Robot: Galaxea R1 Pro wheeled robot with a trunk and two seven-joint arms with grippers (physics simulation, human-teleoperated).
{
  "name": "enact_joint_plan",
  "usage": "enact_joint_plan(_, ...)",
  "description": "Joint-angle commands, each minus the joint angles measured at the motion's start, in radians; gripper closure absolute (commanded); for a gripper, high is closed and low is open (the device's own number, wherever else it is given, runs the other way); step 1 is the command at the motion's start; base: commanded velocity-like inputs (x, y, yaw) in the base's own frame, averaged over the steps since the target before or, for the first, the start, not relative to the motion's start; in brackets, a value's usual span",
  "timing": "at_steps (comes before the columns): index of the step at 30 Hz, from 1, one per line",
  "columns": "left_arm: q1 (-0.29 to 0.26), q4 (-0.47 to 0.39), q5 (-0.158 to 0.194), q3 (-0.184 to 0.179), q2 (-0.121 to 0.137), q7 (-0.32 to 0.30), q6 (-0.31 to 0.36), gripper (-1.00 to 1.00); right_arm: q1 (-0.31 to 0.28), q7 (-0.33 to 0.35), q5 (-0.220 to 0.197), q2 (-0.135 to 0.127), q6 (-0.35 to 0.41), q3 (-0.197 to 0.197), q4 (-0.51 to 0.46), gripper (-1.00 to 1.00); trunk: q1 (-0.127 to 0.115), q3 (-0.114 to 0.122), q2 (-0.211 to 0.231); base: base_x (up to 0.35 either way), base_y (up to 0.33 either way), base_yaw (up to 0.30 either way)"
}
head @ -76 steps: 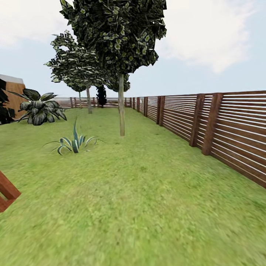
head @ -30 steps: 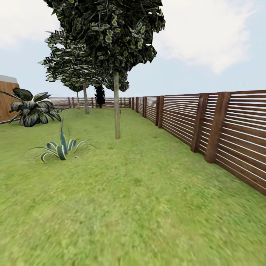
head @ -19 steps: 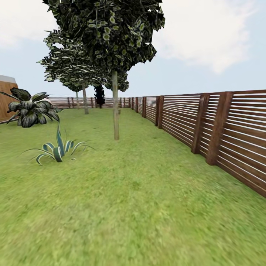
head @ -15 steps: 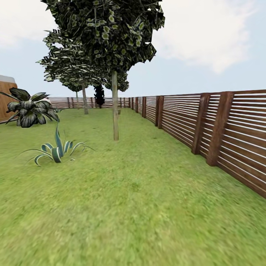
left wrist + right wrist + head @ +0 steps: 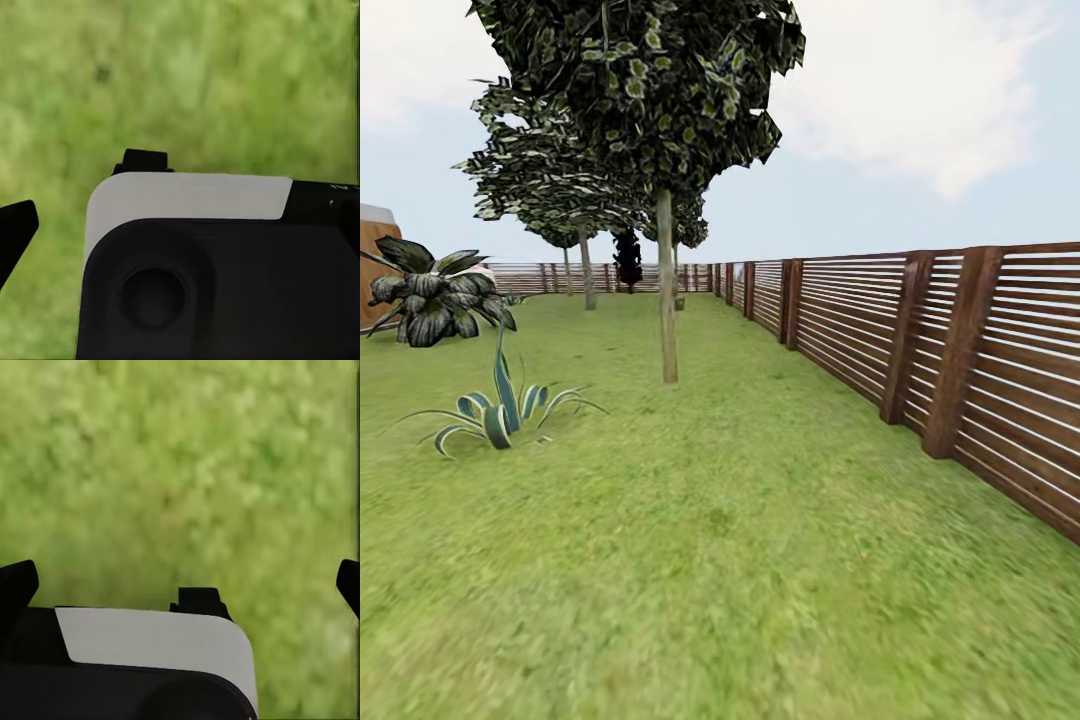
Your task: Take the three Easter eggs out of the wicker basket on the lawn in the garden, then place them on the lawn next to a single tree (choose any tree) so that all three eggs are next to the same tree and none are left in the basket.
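- Hands first, nearest of all: the right hand (image 5: 180, 577) shows a dark fingertip at each edge of its wrist view, spread wide, with bare grass between them and nothing held.
- Left hand (image 5: 22, 225) gives us one dark fingertip at the edge of its wrist view; the other is out of sight, so I cannot tell how wide it stands. No egg shows there, only blurred green below.
- Lawn (image 5: 740, 560) rolls out ahead in the head view, mottled and bare close in. No basket or eggs on this stretch, so where they sit cannot be read from here.
- Off to the left, a spiky striped plant (image 5: 500, 410) sits on the grass; along the right runs the slatted wooden fence (image 5: 960, 350).
- Middle distance, dead ahead: the tree (image 5: 667, 300), pale trunk upright under a dark crown, no eggs visible at its foot.
- Further back, a second tree (image 5: 586, 275), a broad-leaved bush (image 5: 430, 300), then the far fence line.
- My read: the robot looks to be in transit. Nothing shows as delivered, so fetching and placing all three eggs may well remain.
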Motion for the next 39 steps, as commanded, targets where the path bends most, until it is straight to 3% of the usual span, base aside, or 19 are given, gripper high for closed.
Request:
enact_joint_plan(1,0.0,-0.001,0.01,0.002,0.0,-0.005,0.001,-1.0,-0.001,0.0,0.0,0.0,-0.003,0.0,0.001,-1.0,0.001,-0.001,0.0,0.312,-0.104,0.0)
enact_joint_plan(39,0.0,-0.001,0.01,0.002,0.002,-0.008,0.001,-1.0,-0.001,0.0,0.0,0.0,-0.003,0.0,0.001,-1.0,0.001,-0.001,0.0,0.287,-0.14,0.0)
